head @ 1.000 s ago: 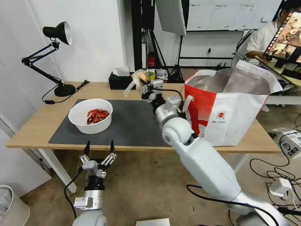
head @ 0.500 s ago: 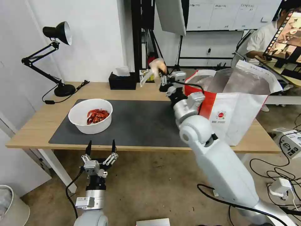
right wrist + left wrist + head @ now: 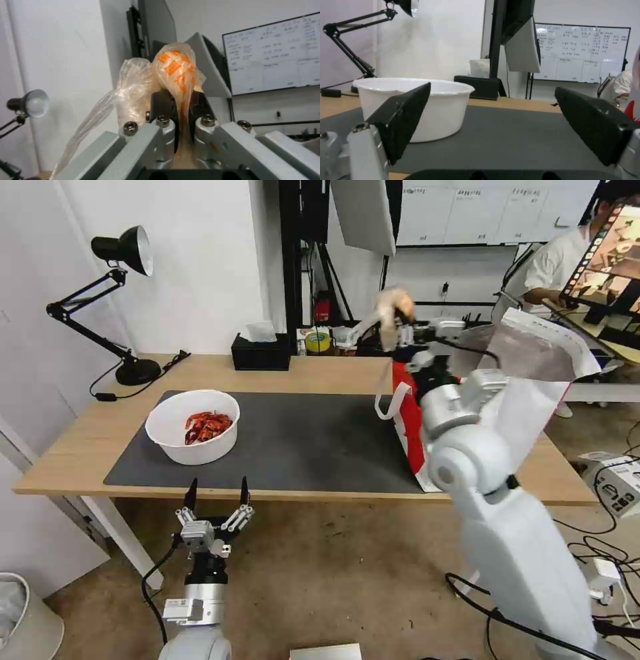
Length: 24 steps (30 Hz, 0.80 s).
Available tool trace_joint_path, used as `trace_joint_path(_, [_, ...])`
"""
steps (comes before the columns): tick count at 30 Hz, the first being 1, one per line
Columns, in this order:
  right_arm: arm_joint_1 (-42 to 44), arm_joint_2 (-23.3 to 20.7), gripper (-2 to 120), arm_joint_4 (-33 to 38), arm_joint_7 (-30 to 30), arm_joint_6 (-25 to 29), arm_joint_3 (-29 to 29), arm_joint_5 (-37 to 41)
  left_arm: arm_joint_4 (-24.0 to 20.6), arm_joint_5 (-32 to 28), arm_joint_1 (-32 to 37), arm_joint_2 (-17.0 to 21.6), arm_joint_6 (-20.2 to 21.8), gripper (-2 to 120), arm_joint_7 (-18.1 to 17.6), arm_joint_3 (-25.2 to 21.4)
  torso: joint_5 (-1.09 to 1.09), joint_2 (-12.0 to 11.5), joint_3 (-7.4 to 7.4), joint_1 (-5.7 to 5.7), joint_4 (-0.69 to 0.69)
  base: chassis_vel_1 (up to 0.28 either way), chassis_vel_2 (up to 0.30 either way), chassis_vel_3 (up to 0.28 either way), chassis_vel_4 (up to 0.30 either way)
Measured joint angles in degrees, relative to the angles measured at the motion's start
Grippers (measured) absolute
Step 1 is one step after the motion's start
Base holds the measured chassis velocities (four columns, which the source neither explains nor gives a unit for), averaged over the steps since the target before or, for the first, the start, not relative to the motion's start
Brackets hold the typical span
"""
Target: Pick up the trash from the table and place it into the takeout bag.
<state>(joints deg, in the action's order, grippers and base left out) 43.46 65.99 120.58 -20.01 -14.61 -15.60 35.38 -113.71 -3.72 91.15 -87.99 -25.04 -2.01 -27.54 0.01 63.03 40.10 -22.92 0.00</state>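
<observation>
Wrapped orange lump (image 3: 393, 304), pinched in the right tool (image 3: 400, 323), held high over the near rim of the bag (image 3: 533, 347), loose plastic trailing left. Tool fingers (image 3: 162, 105) clamped tight on the wrap. Bag on the table (image 3: 320, 373) at right. Bowl (image 3: 192, 425) of shells on the mat (image 3: 300, 440). Left tool (image 3: 217, 493) spread wide, holding nothing, low before the table edge.

No words or numbers can be read anywhere. The whiteboard (image 3: 581, 53) on the far wall has rows of small handwriting, but it is too tiny to make out. The plastic-wrapped orange lump (image 3: 175, 68) has orange marks printed on its wrap, and they are too crumpled to read. A small label on the left arm (image 3: 183, 610) is too small to read.
</observation>
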Motion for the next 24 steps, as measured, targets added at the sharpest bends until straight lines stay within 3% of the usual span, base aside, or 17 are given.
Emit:
trace_joint_path(10, [4.36,-2.81,3,3.86,-3.37,-2.48,-9.33,2.35,-0.03,0.43,0.21,-0.12,0.05,100,0.01,0.70,0.00,0.00,0.00,0.00,0.00,0.000,0.000,0.000,0.000])
trace_joint_path(24, [4.86,-3.92,3,2.50,-7.13,-4.94,-12.47,4.06,-0.32,0.91,0.81,-0.12,0.05,100,0.04,1.08,0.00,0.00,0.01,0.00,0.00,0.000,0.000,0.000,0.000])
